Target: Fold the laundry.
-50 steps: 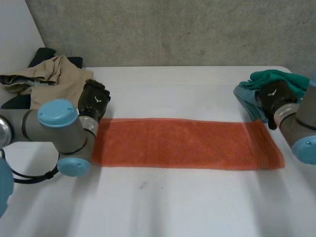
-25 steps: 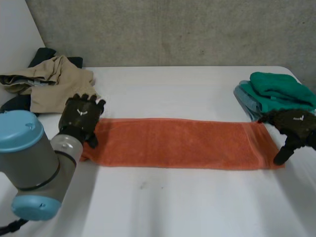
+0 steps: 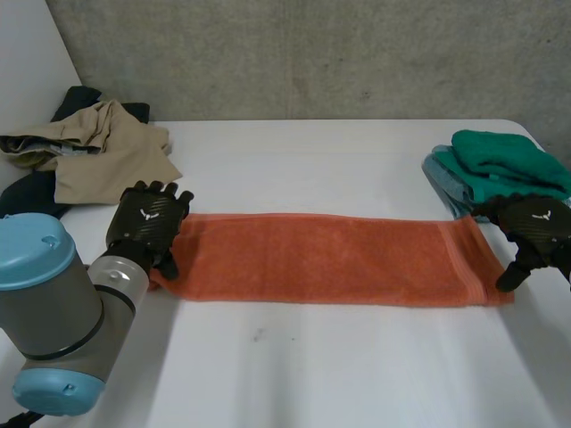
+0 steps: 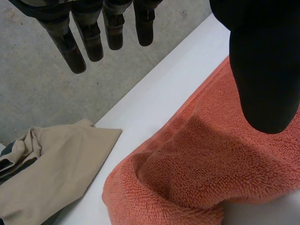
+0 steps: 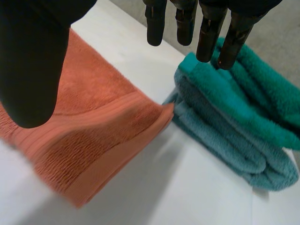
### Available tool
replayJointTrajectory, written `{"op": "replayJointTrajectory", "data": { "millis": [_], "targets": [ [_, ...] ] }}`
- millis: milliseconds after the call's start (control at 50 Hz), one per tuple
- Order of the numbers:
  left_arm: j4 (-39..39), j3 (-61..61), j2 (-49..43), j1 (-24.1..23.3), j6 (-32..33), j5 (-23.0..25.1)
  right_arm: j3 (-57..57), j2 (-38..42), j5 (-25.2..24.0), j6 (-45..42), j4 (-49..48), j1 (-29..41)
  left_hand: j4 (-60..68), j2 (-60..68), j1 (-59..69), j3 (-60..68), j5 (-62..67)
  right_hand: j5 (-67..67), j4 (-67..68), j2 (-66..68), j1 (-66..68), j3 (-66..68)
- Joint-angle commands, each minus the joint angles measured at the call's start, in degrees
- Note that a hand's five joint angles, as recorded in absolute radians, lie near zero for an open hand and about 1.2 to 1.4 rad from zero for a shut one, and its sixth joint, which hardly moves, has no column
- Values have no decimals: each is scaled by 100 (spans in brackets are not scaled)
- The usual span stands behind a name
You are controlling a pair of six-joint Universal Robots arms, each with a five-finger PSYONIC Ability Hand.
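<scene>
A long orange towel (image 3: 330, 259) lies flat across the middle of the white table (image 3: 312, 374). My left hand (image 3: 147, 223) hovers over its left end, fingers (image 4: 84, 40) straight and thumb apart, holding nothing; the towel end (image 4: 187, 173) is bunched up under the thumb. My right hand (image 3: 533, 234) is at the towel's right end, open as well, with the thumb above the ribbed short edge (image 5: 93, 145) and the fingers (image 5: 206, 33) spread over the green stack.
A folded stack of a green towel (image 3: 504, 160) on a light-blue one (image 5: 225, 140) sits at the right edge, touching the orange towel's far corner. Beige trousers (image 3: 98, 147) and dark clothes lie heaped at the far left.
Both arms moved outward and toward me from the towel's far corners and brought the hands low over its two short ends. The left end has been pushed into a small bunch.
</scene>
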Motion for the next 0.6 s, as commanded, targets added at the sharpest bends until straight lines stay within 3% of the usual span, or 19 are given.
{"op": "replayJointTrajectory", "data": {
  "millis": [20,140,220,380,480,600],
  "targets": [
    [11,-4,-10,-38,-10,-16,-896,556,42,201,11,802,-180,-171,-179,-227,-299,-153,-103,-54,85,-55],
    [11,-39,-19,-11,-10,-16,-1854,1355,148,1167,20,1409,-180,-171,-179,-227,-299,-169,-120,-71,68,-72],
    [38,-40,-19,24,-10,-16,-2810,2189,192,2299,-6,1690,-180,-171,-179,-227,-299,-186,-137,-88,51,-89],
    [73,-48,-37,24,-10,-25,-4348,3411,569,4162,29,1744,-180,-171,-179,-227,-299,-186,-137,-88,51,-89],
    [82,-66,-54,6,-10,-33,-5036,3905,754,4903,143,1735,-180,-171,-179,-227,-299,-186,-137,-88,52,-88],
    [117,-75,-63,6,-10,-33,-5748,4336,824,5141,617,1726,-180,-171,-179,-227,-299,-203,-154,-105,35,-105]
  ]
}}
